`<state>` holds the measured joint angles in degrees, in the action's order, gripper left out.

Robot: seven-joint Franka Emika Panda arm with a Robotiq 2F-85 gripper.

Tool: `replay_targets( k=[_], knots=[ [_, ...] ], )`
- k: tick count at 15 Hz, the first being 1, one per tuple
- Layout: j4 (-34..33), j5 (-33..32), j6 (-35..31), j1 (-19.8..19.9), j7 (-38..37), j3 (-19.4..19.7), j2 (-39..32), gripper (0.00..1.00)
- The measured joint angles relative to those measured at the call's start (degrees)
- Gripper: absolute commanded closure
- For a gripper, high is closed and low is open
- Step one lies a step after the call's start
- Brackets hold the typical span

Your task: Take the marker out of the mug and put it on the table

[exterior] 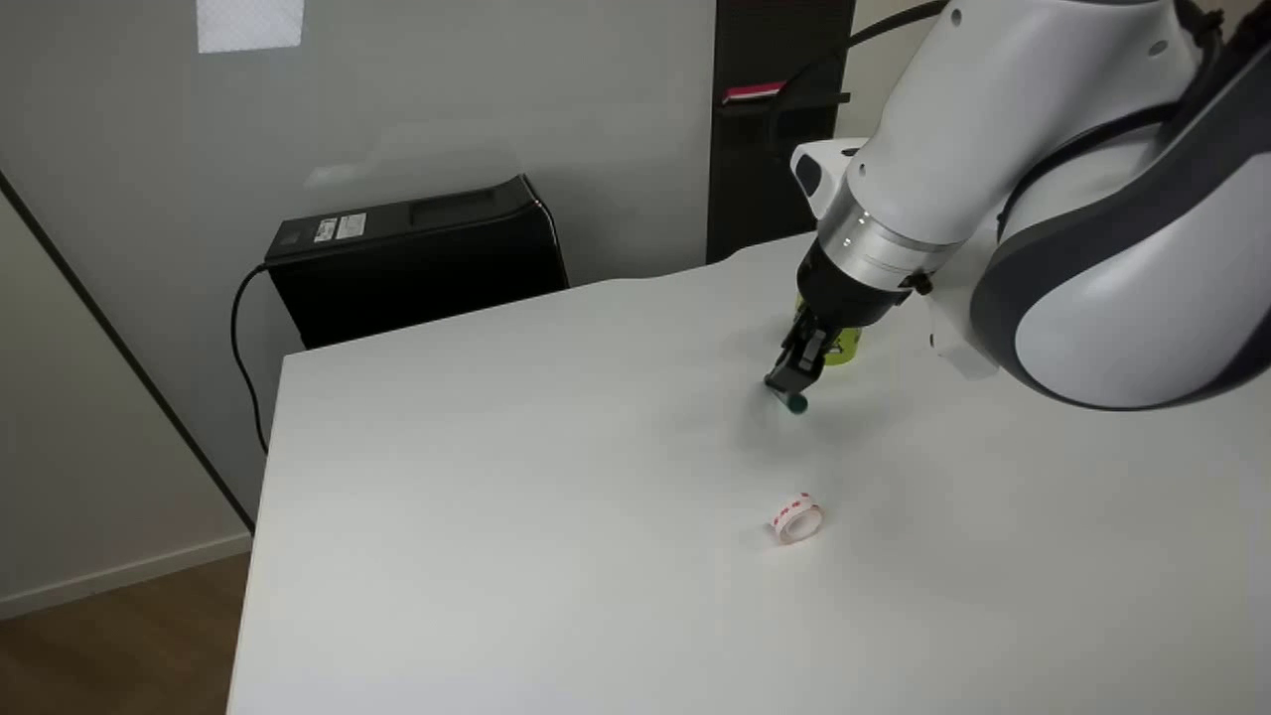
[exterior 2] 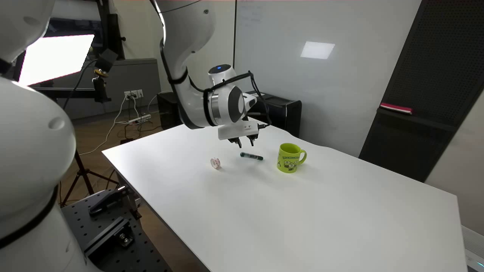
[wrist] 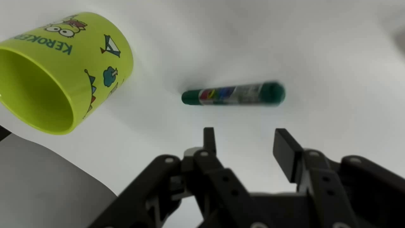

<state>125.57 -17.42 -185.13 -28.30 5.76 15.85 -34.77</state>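
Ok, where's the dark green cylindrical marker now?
In an exterior view, the dark green marker is below the open black gripper, between the white-and-red tape roll on the left and the lime-green mug on the right.

Marker (exterior 2: 252,156) between mug (exterior 2: 288,159) and tape (exterior 2: 217,163)

tool (wrist: 244,134) spread; marker (wrist: 233,95) seemingly beyond

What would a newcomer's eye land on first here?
Probably the lime-green mug, a vivid spot standing upright on the white table. Next, the dark green marker outside the mug, near the open pincer but not gripped. A small red-marked roll sits on the marker's far side from the mug.
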Motion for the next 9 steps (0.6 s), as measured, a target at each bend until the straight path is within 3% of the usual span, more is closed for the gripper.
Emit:
replay_targets(
  k=[3,9],
  knots=[
    [-0.1,1.8,0.4,0.7,0.0,-0.7,0.0,0.01],
    [-1.7,7.3,8.5,1.1,-2.6,0.1,1.8,0.0]
  ],
)
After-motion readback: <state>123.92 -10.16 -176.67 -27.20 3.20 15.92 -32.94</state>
